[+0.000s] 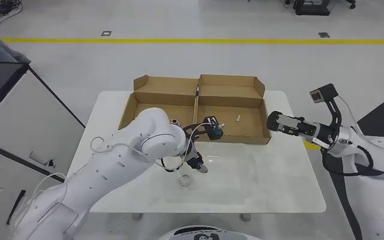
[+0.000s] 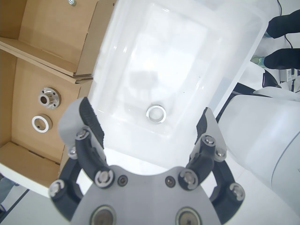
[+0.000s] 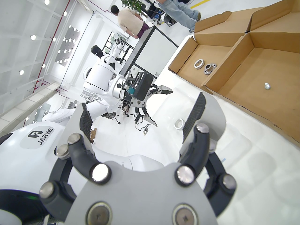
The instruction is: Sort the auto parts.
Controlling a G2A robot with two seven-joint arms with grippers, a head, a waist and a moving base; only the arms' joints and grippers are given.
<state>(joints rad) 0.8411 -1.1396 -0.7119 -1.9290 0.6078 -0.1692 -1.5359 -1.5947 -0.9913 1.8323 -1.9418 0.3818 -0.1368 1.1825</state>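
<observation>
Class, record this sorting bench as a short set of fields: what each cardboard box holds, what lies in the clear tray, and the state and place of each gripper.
Box one: flanged hub and metal ring, lying side by side
Box two: small bolt
Clear tray: loose ring
Left gripper: fingers open, holding nothing, above the loose ring
Right gripper: fingers open, holding nothing, beside the outer wall of Box two

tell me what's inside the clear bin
One metal ring lies on the floor of the clear bin. The fingers of the left gripper cover parts of its near edge, so those are unseen.
</observation>
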